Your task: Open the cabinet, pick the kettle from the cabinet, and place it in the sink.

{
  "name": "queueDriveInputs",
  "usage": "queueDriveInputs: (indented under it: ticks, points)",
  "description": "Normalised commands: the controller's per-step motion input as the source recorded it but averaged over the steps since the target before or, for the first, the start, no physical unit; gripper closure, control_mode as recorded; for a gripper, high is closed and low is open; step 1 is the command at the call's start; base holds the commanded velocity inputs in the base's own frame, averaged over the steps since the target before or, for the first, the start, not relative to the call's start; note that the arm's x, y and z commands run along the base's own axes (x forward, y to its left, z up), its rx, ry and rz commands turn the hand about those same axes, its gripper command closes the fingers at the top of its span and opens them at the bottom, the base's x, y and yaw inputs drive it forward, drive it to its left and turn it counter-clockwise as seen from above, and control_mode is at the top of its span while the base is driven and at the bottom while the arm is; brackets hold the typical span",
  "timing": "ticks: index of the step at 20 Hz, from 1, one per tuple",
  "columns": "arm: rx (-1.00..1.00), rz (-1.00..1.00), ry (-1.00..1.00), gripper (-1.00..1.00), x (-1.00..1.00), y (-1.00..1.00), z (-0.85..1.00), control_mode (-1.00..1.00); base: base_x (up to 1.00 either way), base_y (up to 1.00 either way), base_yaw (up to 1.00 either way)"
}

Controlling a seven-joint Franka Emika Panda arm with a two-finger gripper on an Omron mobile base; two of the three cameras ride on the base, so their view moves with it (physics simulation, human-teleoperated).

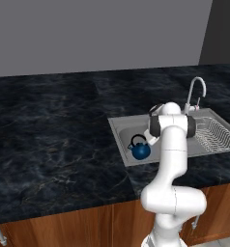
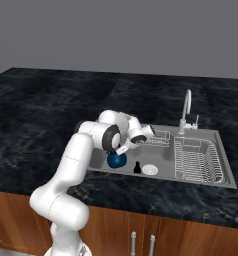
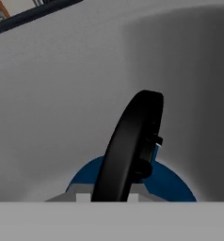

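Note:
The dark-blue kettle (image 1: 140, 150) (image 2: 116, 160) rests on the floor of the grey sink (image 1: 121, 130) (image 2: 201, 131), at its left end. My gripper (image 2: 122, 150) reaches down onto it from above, and the white hand hangs just right of the kettle in the left base view. In the hand view the black arched handle (image 3: 132, 146) rises from between my fingers, with the blue body (image 3: 172, 186) below it. The jaws are shut on that handle. The cabinet is in view.
A curved silver faucet (image 1: 196, 91) (image 2: 187, 107) stands behind the sink. A wire dish rack (image 1: 216, 135) (image 2: 198, 160) fills the basin's right part. A small black object (image 2: 137, 168) and the white drain (image 2: 150, 170) lie right of the kettle. Black marble counter (image 1: 49, 135) spreads left.

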Motion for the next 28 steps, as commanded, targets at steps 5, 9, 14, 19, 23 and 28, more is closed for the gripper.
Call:
queueDriveInputs:
  ticks: [5,9,14,19,23,28]
  points:
    - [0.0,0.0,0.0,1.0,0.07,-0.01,-0.34,-1.0,0.0,0.0,0.0]
    - [0.0,0.0,0.0,1.0,-0.14,0.0,-0.39,-1.0,0.0,0.0,0.0]
    - [0.0,0.0,0.0,1.0,-0.09,0.0,-0.38,-1.0,0.0,0.0,0.0]
    - [-0.01,0.0,0.0,-1.0,-0.04,0.01,-0.39,-1.0,0.0,0.0,0.0]
    - [-0.01,0.0,0.0,-1.0,-0.04,0.01,-0.33,-1.0,0.0,0.0,0.0]
    - [0.0,0.0,0.0,-1.0,-0.08,-0.06,-0.21,-1.0,0.0,0.0,0.0]
